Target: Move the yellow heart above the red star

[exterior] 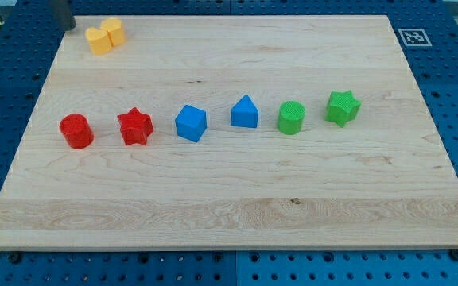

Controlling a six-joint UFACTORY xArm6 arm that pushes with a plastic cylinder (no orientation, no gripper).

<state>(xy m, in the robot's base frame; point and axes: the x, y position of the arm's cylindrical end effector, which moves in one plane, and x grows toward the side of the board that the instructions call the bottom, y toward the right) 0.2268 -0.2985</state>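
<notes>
The yellow heart (113, 30) lies near the board's top left corner, touching a second yellow block (98, 40) just above and right of it. The red star (135, 126) sits at the view's left in the middle row, well below the yellow pair. My tip (70, 27) shows at the view's top left, just left of the yellow blocks with a small gap to them.
A row crosses the board (229, 206): a red cylinder (76, 131), then the red star, a blue cube (190, 123), a blue triangle block (245, 112), a green cylinder (291, 117) and a green star (343, 107). A marker tag (413, 36) sits off the top right corner.
</notes>
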